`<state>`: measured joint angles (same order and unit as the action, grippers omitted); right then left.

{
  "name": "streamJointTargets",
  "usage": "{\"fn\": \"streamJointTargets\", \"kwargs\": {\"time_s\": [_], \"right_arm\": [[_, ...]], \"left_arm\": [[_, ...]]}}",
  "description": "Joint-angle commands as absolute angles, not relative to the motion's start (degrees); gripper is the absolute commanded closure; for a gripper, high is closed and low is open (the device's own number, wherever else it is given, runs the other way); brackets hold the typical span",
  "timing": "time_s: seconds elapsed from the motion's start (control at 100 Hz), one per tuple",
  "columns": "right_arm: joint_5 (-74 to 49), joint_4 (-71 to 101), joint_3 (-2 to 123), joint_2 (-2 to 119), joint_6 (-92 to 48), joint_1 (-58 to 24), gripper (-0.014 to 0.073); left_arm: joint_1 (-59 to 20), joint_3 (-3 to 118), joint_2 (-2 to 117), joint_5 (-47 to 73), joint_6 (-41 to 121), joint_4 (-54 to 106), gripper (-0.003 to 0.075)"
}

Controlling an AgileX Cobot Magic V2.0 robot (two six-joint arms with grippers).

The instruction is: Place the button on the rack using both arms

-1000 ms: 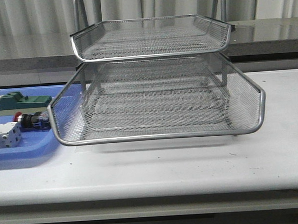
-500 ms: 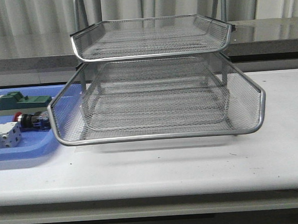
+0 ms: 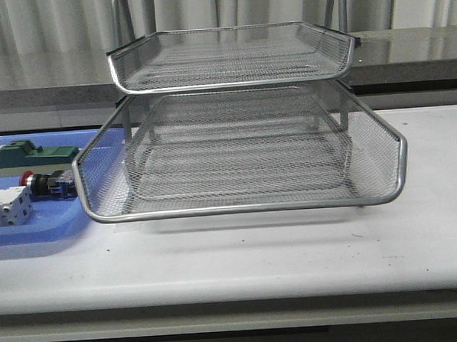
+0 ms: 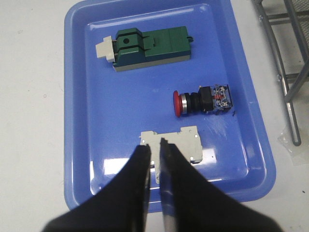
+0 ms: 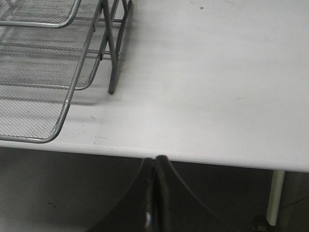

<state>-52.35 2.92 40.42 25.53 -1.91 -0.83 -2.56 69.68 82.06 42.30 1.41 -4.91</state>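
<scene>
Left wrist view, 1 button [image 4: 203, 100], 3 parts

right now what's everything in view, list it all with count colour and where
rack: 1, silver wire mesh, middle of the table
blue tray: 1, blue plastic, on the table left of the rack
button: 1, red cap, black body, lying in the blue tray
green-and-beige block: 1, in the blue tray
white terminal block: 1, in the blue tray
table: 1, white
left gripper: 1, black, above the tray, nearly closed, empty
right gripper: 1, black, by the table's edge, closed, empty
</scene>
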Motion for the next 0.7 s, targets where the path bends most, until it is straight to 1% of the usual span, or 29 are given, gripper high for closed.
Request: {"fn": "streamJointTargets", "kwargs": {"time_s": [0.0,0.03,0.05,0.06,0.07,0.1,0.12,0.13,0.17,0.22,0.33,0.57,0.69], "right_arm": [[-49.0,2.3,42.4,25.9,-1.9,-0.6,0.0664],[-49.0,2.3,42.4,25.9,-1.9,-0.6,0.0664],[-49.0,2.3,42.4,25.9,-1.9,-0.6,0.0664],[-49.0,2.3,42.3,25.9,-1.9,-0.6,0.0664],[-49.0,2.3,42.3,25.9,-1.9,-0.6,0.0664],[-49.1,2.3,42.3,25.9,-1.9,-0.6,0.0664],[-49.1,2.3,42.3,25.9,-1.9,-0.6,0.0664],[-49.1,2.3,42.3,25.9,-1.9,-0.6,0.0664],[-49.1,2.3,42.3,25.9,-1.9,-0.6,0.0664],[-49.1,2.3,42.3,25.9,-1.9,-0.6,0.0664],[-49.1,2.3,42.3,25.9,-1.9,-0.6,0.0664],[-49.1,2.3,42.3,25.9,-1.9,-0.6,0.0664],[-49.1,2.3,42.3,25.9,-1.9,-0.6,0.0664]], "left_arm": [[-2.5,72.0,80.9,40.3,1.8,-5.1,0.0486],[-2.5,72.0,81.1,40.5,1.8,-5.1,0.0395],[-2.5,72.0,81.1,40.7,1.8,-5.1,0.0356],[-2.5,72.0,81.1,40.8,1.8,-5.1,0.0318],[-2.5,72.0,81.1,41.0,1.8,-5.1,0.0298],[-2.5,72.0,81.1,41.1,1.8,-5.1,0.0206],[-2.5,72.0,81.1,41.2,1.8,-5.2,0.0174],[-2.5,72.0,81.1,41.2,1.8,-5.4,0.0143],[-2.5,72.0,81.1,41.2,1.8,-5.8,0.0071],[-2.5,72.0,81.1,41.2,1.8,-6.1,0.0027],[-2.5,72.0,81.1,41.2,1.8,-6.2,0.0034],[-2.5,72.0,81.1,40.8,1.8,-4.7,0.0097],[-2.5,72.6,81.3,39.8,3.2,-4.1,0.0101]]}}
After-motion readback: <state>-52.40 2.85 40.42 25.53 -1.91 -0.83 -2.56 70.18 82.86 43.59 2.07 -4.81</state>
